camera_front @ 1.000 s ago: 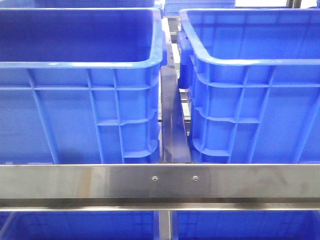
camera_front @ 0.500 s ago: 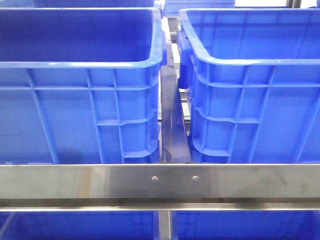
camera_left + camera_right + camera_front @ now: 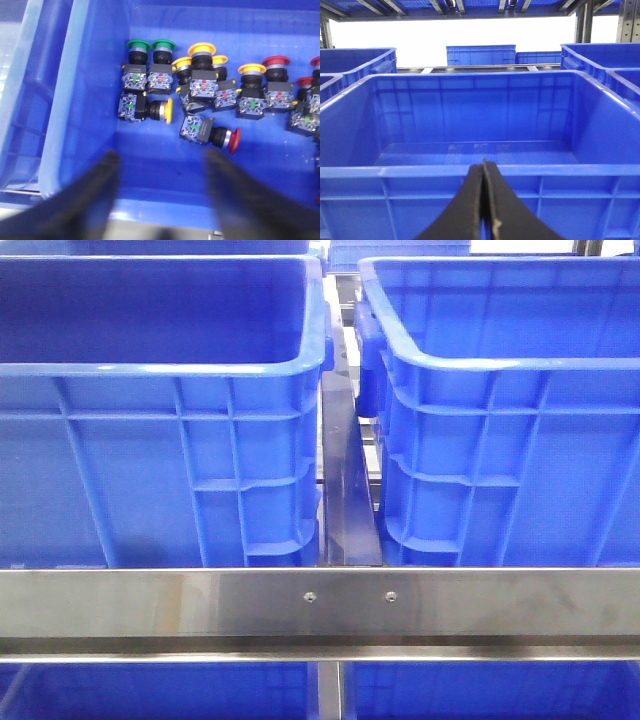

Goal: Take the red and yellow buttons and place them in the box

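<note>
Several push buttons lie in a blue crate (image 3: 90, 100) in the left wrist view. A red button (image 3: 214, 133) lies on its side nearest my left gripper (image 3: 161, 155), and a yellow button (image 3: 152, 109) lies beside the crate wall. That gripper hovers open and empty above the crate floor, short of both. My right gripper (image 3: 484, 162) is shut on nothing, facing the near wall of an empty blue box (image 3: 470, 171). Neither gripper shows in the front view, where two blue crates (image 3: 150, 480) (image 3: 500, 470) stand side by side; I cannot tell which is which.
More buttons stand in a row behind: green ones (image 3: 137, 60), yellow ones (image 3: 201, 55) and red ones (image 3: 276, 65). A steel rail (image 3: 320, 605) crosses in front of the crates, with a narrow gap (image 3: 345, 490) between them. Further blue crates (image 3: 480, 55) stand behind.
</note>
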Tool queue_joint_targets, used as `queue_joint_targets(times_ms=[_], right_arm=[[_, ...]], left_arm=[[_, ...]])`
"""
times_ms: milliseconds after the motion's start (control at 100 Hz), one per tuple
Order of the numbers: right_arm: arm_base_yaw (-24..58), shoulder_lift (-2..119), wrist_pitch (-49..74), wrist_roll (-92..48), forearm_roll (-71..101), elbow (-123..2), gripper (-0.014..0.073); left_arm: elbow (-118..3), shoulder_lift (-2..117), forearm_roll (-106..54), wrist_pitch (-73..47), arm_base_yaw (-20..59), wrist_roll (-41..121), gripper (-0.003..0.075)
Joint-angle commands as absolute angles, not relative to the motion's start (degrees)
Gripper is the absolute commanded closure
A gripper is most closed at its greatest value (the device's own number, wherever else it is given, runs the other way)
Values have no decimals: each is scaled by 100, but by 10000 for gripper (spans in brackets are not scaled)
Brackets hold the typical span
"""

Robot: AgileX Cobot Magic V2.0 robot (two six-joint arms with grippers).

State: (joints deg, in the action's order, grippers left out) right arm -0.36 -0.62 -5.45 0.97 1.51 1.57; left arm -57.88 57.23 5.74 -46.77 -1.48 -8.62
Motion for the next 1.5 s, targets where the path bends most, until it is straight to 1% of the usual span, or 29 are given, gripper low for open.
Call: queue_joint_targets(times_ms=[0,40,180,360,670,800,940,1230,1490], right_arm=[[-60,-202,-1033,97,96,43,662],[-60,-202,-1033,97,96,43,662],[-60,-202,-1033,97,96,43,662],[-60,-202,-1033,97,96,43,662],[-60,-202,-1033,97,96,43,662],[-60,-202,-1033,97,96,43,662],[-60,-202,-1033,97,96,43,662],[-60,-202,-1033,97,96,43,662],[-60,-202,-1033,97,96,43,662]], left_arm=[[-5985,5702,459,-4210,-158,-856,174],[-5985,5716,415,-4094,-158,-856,162],[-6009,5919,173,-3673,-158,-637,174],[-6399,6637,-101,-3865,-49,-190,174],[-7273,8003,-101,-3978,487,-88,174],[-7600,8370,-101,-3989,733,-79,174],[-7904,8712,-101,-3989,1172,-79,174],[-8303,9447,-101,-3989,2013,-79,174],[-8406,9999,-101,-3943,2264,-79,174]])
